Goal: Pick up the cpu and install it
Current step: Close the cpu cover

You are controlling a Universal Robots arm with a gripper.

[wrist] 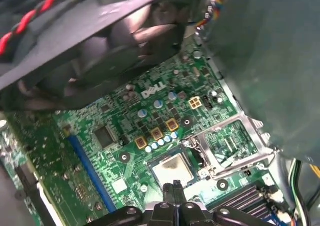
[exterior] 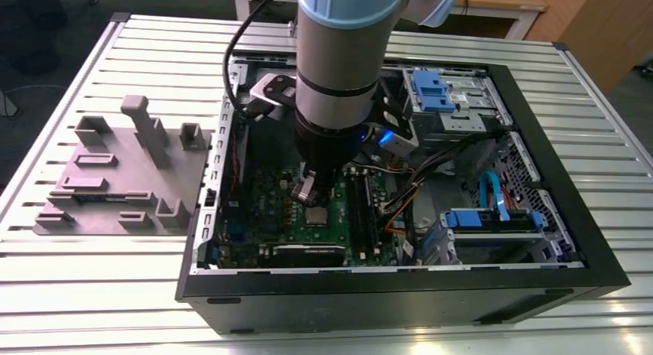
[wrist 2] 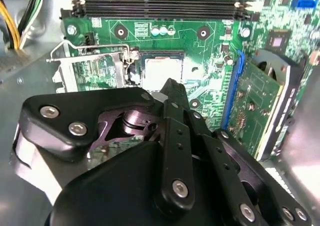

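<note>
The gripper [wrist: 173,187] hangs just above the cpu [wrist: 172,168], its fingers [wrist 2: 174,126] pressed together with nothing between them. The cpu lies flat in the socket of the green motherboard [wrist: 100,121], and the metal socket frame [wrist: 232,146] stands swung open beside it. The motherboard sits inside the open computer case [exterior: 388,301]. The exterior view adds a grey holder block [exterior: 122,179] on the slatted table [exterior: 102,294], beside the case on the exterior view's left.
</note>
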